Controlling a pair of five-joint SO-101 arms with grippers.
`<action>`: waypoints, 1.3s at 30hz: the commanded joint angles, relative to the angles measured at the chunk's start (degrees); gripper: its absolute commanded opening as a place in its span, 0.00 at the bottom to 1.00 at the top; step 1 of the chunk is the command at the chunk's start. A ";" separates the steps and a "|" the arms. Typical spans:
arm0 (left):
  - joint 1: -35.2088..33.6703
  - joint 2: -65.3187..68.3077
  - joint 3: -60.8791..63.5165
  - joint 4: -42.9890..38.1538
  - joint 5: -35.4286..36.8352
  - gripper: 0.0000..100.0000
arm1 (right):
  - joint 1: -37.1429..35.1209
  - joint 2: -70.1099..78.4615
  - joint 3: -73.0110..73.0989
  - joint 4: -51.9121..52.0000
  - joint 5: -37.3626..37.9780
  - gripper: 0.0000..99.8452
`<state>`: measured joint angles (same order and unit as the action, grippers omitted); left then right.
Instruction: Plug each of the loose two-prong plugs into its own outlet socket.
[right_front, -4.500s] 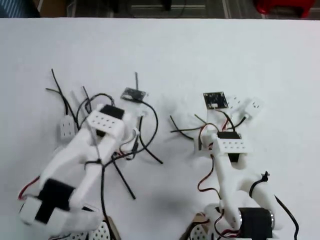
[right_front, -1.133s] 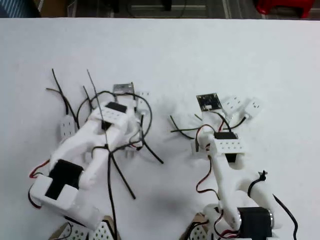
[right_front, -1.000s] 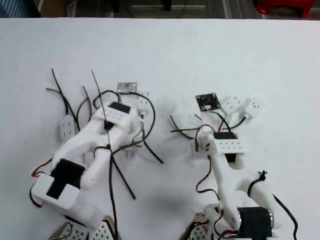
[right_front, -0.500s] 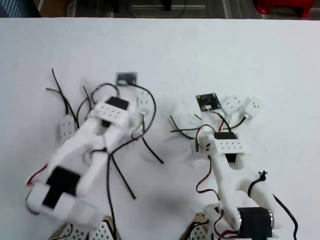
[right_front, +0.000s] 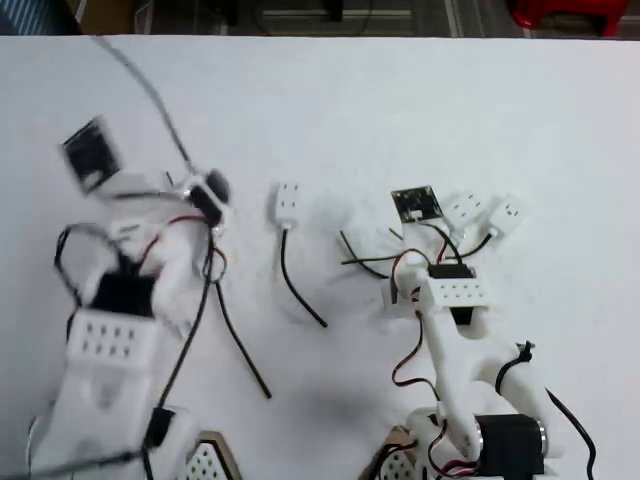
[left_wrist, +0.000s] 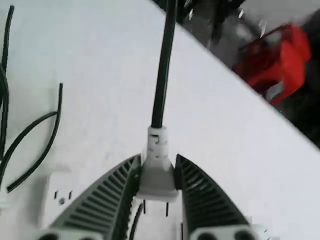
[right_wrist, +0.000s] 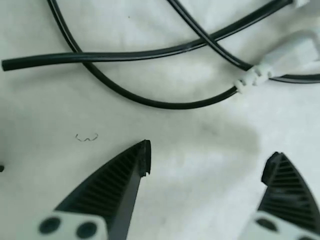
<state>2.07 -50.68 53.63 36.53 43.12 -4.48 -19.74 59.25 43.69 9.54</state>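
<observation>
Much of the left arm (right_front: 110, 330) is hard to make out in the high view. It covers the surface (right_front: 400, 100) at the near left, and where its jaws end cannot be told from there. Its wrist view is plainer: the left jaws are clamped on the sides of a white two-prong plug (left_wrist: 158, 172). The prongs point back toward the wrist, and the plug's black cord (left_wrist: 162, 65) runs away out of frame. An outlet socket (left_wrist: 56, 197) lies on the surface close by, partly hidden by one jaw; which socket it is I cannot tell. Loose black cords (left_wrist: 30, 135) lie beside it, and a red object (left_wrist: 280, 50) stands beyond the surface's far edge. In the high view a middle socket (right_front: 288, 200) lies in the open between the arms, its cord trailing toward the near side. The right arm (right_front: 455, 300) hides its own jaws from above. Its wrist view shows the right jaws wide apart, holding nothing, just above the surface. Ahead of them are crossed cords (right_wrist: 150, 52) and a white cord end (right_wrist: 272, 62), cut off at the frame edge. An inner socket (right_front: 465, 210) and an outer socket (right_front: 508, 215) lie side by side just beyond that arm.
</observation>
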 joint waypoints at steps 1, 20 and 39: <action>-0.84 -12.53 10.29 -16.79 7.65 0.02 | 0.13 -1.98 -0.44 0.22 0.53 0.36; -1.10 -53.67 43.34 -50.20 22.15 0.02 | -0.04 -2.51 -0.44 0.66 0.53 0.36; -0.48 -53.58 43.34 -44.48 41.23 0.02 | -24.92 5.67 -65.41 55.16 2.64 0.31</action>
<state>0.84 -103.60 97.14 -9.10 83.91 -26.20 -21.58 9.14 94.95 11.74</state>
